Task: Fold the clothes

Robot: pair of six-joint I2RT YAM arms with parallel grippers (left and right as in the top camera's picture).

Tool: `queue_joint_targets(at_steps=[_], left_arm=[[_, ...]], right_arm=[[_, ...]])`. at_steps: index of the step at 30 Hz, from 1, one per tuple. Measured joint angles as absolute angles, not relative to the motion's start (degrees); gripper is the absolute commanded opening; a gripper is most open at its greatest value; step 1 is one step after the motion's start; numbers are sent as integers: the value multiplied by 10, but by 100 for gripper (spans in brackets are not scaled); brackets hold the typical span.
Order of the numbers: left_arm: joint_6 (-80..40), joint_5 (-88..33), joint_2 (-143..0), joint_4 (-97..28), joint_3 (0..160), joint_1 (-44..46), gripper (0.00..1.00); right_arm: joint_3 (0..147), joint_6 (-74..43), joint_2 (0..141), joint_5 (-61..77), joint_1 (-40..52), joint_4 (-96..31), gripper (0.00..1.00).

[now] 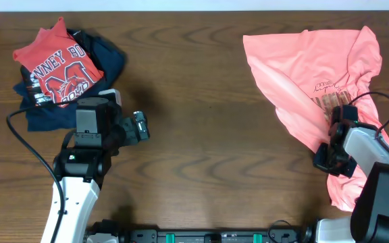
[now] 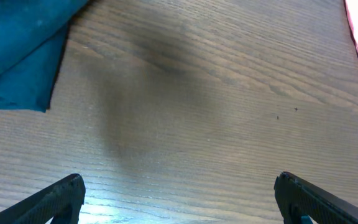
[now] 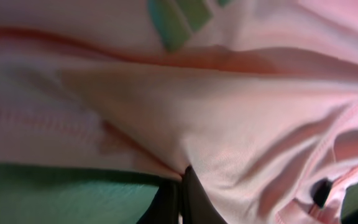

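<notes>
The salmon-pink T-shirt point(image 1: 319, 67) lies crumpled at the right of the table, with gold lettering showing near its middle. My right gripper point(image 1: 324, 156) is at the shirt's lower left edge and is shut on a pinch of its fabric; in the right wrist view the pink cloth point(image 3: 229, 124) fills the frame and the closed fingers point(image 3: 180, 186) grip a fold. My left gripper point(image 1: 140, 126) is open and empty over bare wood left of centre; its two fingertips point(image 2: 179, 193) stand wide apart in the left wrist view.
A red shirt with a white-edged "M" print point(image 1: 58, 64) lies on dark navy garments point(image 1: 110, 57) at the back left. A corner of the navy cloth point(image 2: 17, 56) shows in the left wrist view. The wooden table point(image 1: 201, 101) lies between the two piles.
</notes>
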State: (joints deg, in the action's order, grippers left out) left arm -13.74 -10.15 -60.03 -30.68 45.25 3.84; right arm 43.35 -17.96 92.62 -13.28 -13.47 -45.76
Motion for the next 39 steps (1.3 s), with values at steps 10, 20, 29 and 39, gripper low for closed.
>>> queue_joint_targets(at_steps=[10, 20, 29, 39], left_arm=[[-138, -102, -600, -277, 453, 38, 98], [-138, -102, -600, -255, 453, 38, 98], [-138, -111, -600, -264, 453, 38, 98], [-142, -174, -601, -394, 448, 38, 98]], right_arm=[[440, -136, 918, 65, -4, -380, 1], [437, -256, 962, 265, 290, -102, 1], [563, -255, 962, 223, 383, -160, 49], [715, -190, 962, 95, 249, -484, 72]])
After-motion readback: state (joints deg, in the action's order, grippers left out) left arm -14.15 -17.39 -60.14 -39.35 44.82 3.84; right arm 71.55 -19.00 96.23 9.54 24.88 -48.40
